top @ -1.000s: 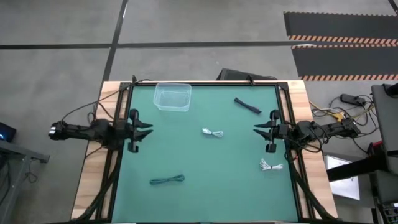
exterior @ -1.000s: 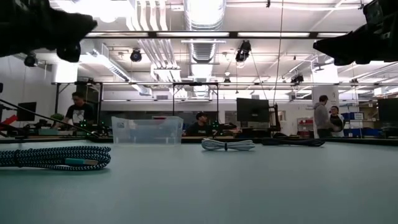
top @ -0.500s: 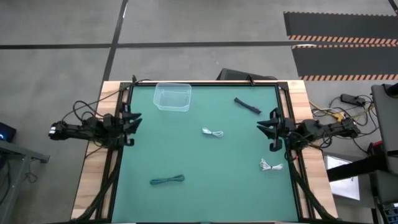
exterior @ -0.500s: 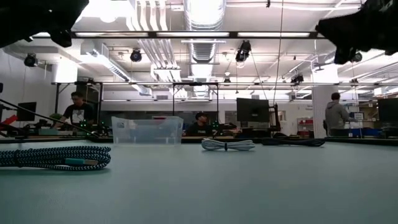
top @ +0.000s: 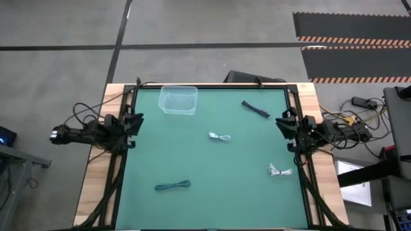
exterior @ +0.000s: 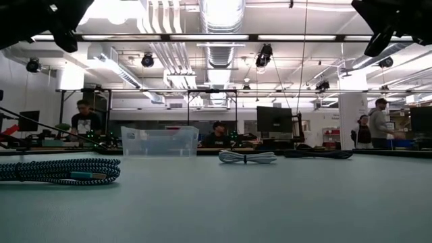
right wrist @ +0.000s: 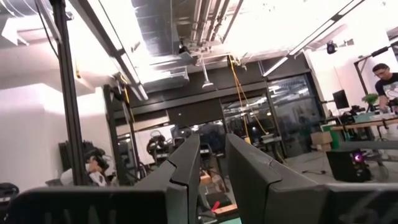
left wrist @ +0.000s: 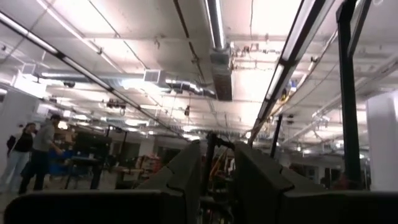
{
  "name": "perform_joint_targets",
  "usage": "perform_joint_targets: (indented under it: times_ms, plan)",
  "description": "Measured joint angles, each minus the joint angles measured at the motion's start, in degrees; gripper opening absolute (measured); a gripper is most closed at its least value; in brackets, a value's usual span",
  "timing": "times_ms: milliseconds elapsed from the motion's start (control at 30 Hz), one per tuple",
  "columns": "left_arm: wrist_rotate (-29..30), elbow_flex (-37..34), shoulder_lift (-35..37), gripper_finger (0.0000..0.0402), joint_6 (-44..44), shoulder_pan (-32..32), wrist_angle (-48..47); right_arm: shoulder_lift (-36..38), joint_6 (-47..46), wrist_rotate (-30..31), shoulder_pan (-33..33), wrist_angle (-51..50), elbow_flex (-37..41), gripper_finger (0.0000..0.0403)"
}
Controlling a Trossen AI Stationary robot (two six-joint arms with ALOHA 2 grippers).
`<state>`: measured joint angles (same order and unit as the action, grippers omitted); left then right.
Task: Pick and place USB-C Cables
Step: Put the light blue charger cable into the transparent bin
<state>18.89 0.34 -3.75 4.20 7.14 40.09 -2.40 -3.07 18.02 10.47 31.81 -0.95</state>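
Observation:
Four USB-C cable bundles lie flat on the green mat, untouched. They are the black one (top: 255, 108) far right, a white one (top: 220, 136) in the middle, another white one (top: 280, 171) near right, and the teal one (top: 172, 186) near left. In the low view the teal cable (exterior: 61, 170), a white cable (exterior: 248, 157) and the black cable (exterior: 317, 154) show. My left gripper (top: 137, 120) sits drawn back at the table's left edge. My right gripper (top: 280, 123) sits at the right edge. Both wrist views face the ceiling. Each gripper, left (left wrist: 217, 168) and right (right wrist: 212, 162), shows a narrow gap between its fingers and holds nothing.
A clear plastic container (top: 178, 100) stands on the mat at the far left and also shows in the low view (exterior: 160, 142). A black frame (top: 212, 86) borders the mat. The wooden table edge (top: 96, 186) lies outside it. People stand in the room beyond the table.
Both arms have pulled back from over the mat, the left toward the table's left edge and the right toward the right edge. Both have folded in close to their bases. The cables and the container have stayed where they were.

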Motion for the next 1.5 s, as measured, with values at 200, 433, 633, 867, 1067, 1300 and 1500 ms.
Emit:
perform_joint_targets:
  times_ms: [200, 433, 633, 867, 1067, 1300, 1500]
  plan:
    - [0.1, 0.0, 0.2, 0.0081, 0.9, 0.0, 5.5, -1.4, 0.1, 0.0, 0.0, 0.3, -0.3, 0.0068]
    - [0.0, 0.0, -0.3, 0.0081, 0.7, 0.0, 5.5, -8.4, 0.0, 0.0, 0.0, 1.9, -0.4, 0.0068]
    - [0.0, 0.0, -0.3, 0.0081, 0.6, 0.0, 5.4, -15.3, 1.2, 0.0, 0.0, 9.9, -0.6, 0.0068]
    - [0.0, 0.0, -0.3, 0.0081, 0.6, 0.0, 5.5, -20.4, 2.2, 2.2, 0.0, 13.9, -0.6, 0.0068]
    - [0.0, 0.0, -0.3, 0.0081, 0.6, 0.0, 5.5, -23.1, 1.2, 5.1, 0.0, 14.5, -0.6, 0.0068]
    - [0.0, 0.0, -0.3, 0.0081, 0.6, 0.0, 5.5, -28.3, -0.9, 5.2, 0.0, 17.8, -0.6, 0.0068]
    - [0.0, 0.0, -0.3, 0.0081, 0.6, 0.0, 5.5, -33.9, -1.0, 6.5, 0.0, 23.5, -0.6, 0.0068]
